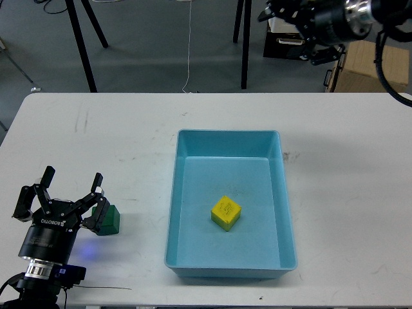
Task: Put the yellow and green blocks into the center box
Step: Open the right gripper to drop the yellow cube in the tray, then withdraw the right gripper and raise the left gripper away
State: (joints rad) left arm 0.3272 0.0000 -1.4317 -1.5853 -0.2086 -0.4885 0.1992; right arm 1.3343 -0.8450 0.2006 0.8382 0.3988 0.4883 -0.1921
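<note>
One white table [96, 141] stands on grey floor [161, 45], bearing the blue tray [172, 212]

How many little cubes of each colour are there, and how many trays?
Yellow cube: 1, inside the tray
Green cube: 1, on the table by the left end effector
Light blue tray: 1
Total: 3

a lab or workshop: bare white counter [129, 129], grey floor [161, 45], black stand legs [82, 45], wooden cabinet [373, 71].
</note>
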